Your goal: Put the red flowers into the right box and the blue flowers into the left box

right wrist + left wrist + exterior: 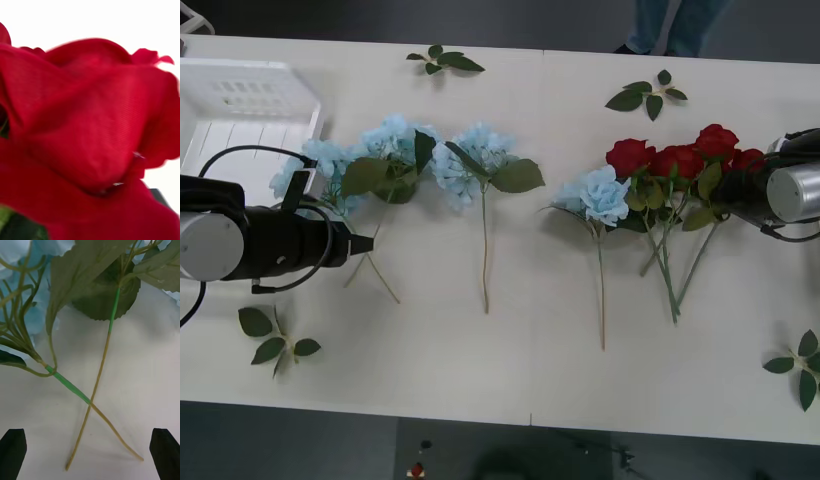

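The blue flowers lie on the white table: a cluster (385, 150) near the left box (250, 110), one head (477, 152) beside it, and one (605, 195) next to the red flowers (678, 160). My left gripper (368, 243) hovers low over the cluster's stem ends. In the left wrist view the left gripper (88, 453) is open, its black fingertips (13, 450) on either side of two crossing stems (92, 401) on the table. My right gripper (752, 195) is pressed against the rightmost red bloom (90, 127). The right box is out of view.
Flowerless green leaf sprigs lie at the back centre (445, 60), back right (648, 95), front left (275, 338) and front right (800, 365). The table's front edge runs just below the stems. A person's legs stand behind the table's far edge.
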`<action>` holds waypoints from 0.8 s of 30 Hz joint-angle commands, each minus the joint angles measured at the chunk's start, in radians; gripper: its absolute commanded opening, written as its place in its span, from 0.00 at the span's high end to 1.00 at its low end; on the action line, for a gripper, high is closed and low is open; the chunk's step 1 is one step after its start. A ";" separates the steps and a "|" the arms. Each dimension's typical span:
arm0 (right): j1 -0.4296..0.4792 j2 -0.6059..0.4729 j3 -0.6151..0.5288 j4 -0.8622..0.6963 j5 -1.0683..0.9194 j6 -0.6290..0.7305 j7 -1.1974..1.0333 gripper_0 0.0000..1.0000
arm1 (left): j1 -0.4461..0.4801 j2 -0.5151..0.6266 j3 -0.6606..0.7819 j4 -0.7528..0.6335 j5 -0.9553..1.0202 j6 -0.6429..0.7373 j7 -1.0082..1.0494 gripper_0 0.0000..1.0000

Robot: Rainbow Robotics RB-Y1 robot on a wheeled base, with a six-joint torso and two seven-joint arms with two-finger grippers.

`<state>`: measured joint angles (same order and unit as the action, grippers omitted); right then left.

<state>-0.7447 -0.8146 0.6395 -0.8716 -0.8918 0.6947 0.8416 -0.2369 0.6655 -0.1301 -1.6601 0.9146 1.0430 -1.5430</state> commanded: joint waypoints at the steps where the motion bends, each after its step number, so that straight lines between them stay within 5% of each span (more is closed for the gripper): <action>1: -0.021 0.014 0.002 0.003 0.008 -0.009 -0.069 1.00 | -0.025 0.002 0.033 -0.030 -0.052 0.006 0.086 0.04; 13: -0.035 -0.003 0.000 -0.010 -0.004 -0.014 -0.067 1.00 | -0.050 -0.015 0.072 -0.035 -0.017 -0.018 0.109 0.05; 24: -0.038 -0.199 -0.015 -0.216 -0.013 0.095 0.065 1.00 | -0.048 -0.010 0.047 -0.021 0.168 -0.077 0.247 0.04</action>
<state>-0.7455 -0.9312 0.6392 -1.0419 -0.8944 0.7868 0.8376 -0.2597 0.6592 -0.0698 -1.6604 1.0838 0.9803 -1.3817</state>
